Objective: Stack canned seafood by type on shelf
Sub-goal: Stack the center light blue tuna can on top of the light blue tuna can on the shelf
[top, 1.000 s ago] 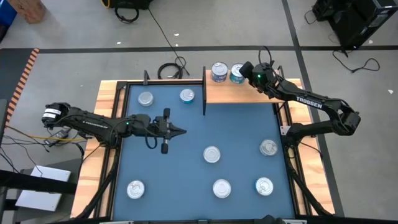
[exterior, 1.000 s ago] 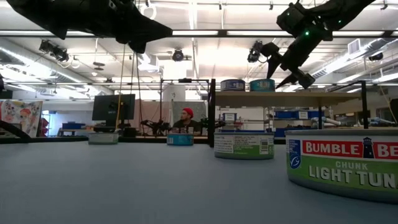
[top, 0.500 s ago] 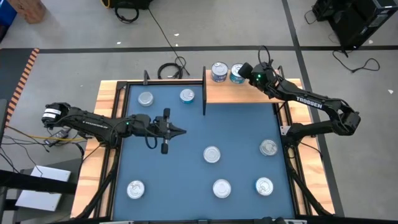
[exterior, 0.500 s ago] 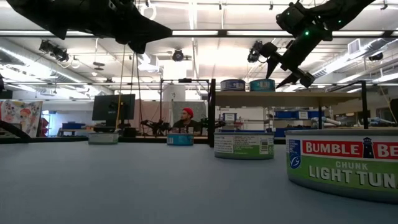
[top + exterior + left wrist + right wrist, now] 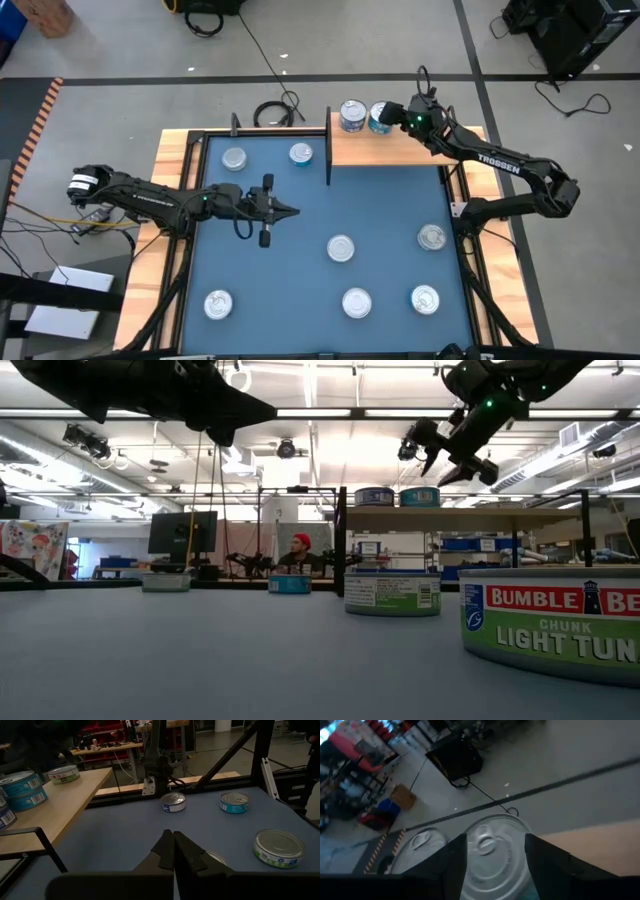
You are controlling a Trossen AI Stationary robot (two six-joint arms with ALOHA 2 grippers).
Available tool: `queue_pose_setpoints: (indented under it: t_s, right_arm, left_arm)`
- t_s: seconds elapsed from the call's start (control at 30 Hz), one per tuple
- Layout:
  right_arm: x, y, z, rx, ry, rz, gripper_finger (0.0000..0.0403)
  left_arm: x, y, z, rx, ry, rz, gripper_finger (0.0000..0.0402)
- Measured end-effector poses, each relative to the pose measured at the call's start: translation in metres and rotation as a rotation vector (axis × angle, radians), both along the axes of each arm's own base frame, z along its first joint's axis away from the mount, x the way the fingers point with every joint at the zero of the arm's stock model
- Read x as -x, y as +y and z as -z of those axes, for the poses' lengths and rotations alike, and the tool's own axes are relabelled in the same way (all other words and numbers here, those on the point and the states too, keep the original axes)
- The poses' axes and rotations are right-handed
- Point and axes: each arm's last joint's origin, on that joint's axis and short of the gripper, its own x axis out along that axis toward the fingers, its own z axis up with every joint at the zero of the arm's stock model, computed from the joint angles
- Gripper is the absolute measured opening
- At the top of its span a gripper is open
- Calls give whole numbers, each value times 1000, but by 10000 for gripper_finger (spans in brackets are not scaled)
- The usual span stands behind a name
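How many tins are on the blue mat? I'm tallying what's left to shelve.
7 tins on the blue mat: two at the far edge, one mid-mat, one by the right edge, three along the near edge. None seems hidden.

Right arm extends from the table's right edge across the light-coloured rectangular wooden shelf board point(image 5: 400, 150) to its far edge. Right gripper point(image 5: 393, 113) is poised just above that board, angled downward, its two dark fingers point(image 5: 451, 860) spread apart. Left arm lies level, well clear of the board's left end. Left gripper point(image 5: 288, 211) points toward the board's side, fingers point(image 5: 165, 849) pressed together.
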Motion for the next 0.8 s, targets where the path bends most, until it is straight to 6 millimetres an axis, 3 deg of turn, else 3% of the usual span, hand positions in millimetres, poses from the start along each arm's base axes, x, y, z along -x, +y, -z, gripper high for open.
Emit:
queue_pose_setpoints:
  t_s: [0.3, 0.43, 0.63, 0.8]
  right_arm:
    - [-6, 9, -9, 57, 167, -61, 186]
    - [-10, 13, -10, 87, 217, -108, 139]
    - [-13, 14, -11, 129, 263, -215, 22]
    - [-14, 13, -8, 131, 306, -232, 15]
  left_arm:
    - [0, 0, 0, -5, 0, 0, 1]
    - [0, 0, 0, -5, 0, 0, 1]
    - [0, 0, 0, -5, 0, 0, 1]
    - [0, 0, 0, -6, -1, 1, 1]
